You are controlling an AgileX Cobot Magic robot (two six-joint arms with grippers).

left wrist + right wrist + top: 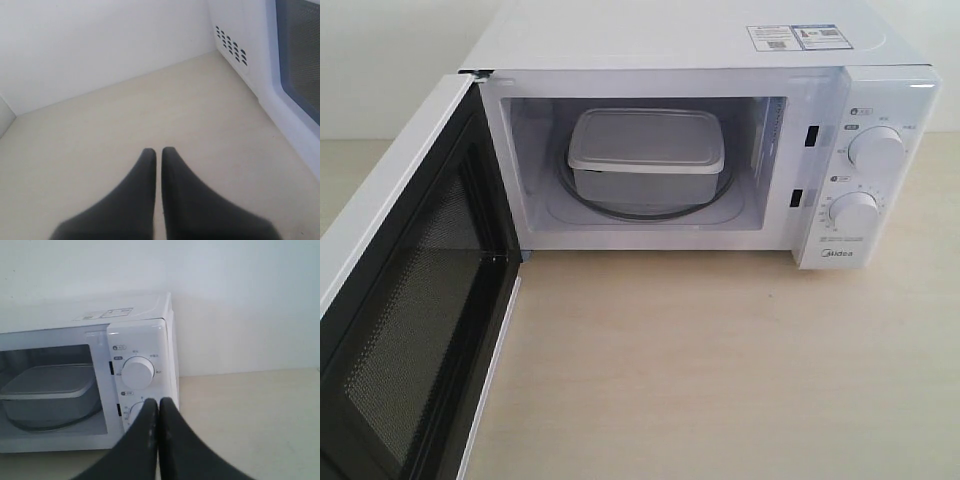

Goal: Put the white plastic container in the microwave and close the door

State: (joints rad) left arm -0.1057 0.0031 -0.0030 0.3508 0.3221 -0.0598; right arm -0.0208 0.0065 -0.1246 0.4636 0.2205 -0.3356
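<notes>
The white plastic container (646, 150) sits on the glass turntable inside the open microwave (670, 40), lid on; the right wrist view also shows the container (47, 390) inside the microwave (145, 340). The door (405, 300) stands swung wide to the left, dark mesh window facing inward. In the exterior view neither gripper shows. My left gripper (159, 151) is shut and empty over bare table, with the door's outer face (300, 65) beside it. My right gripper (159, 402) is shut and empty in front of the lower knob (134, 410).
A light wooden table (720, 370) runs in front of the microwave. A white wall (100, 45) stands behind. Two round knobs, upper (877, 150) and lower (853, 213), are on the right panel. Vent slots (231, 46) mark the microwave's side.
</notes>
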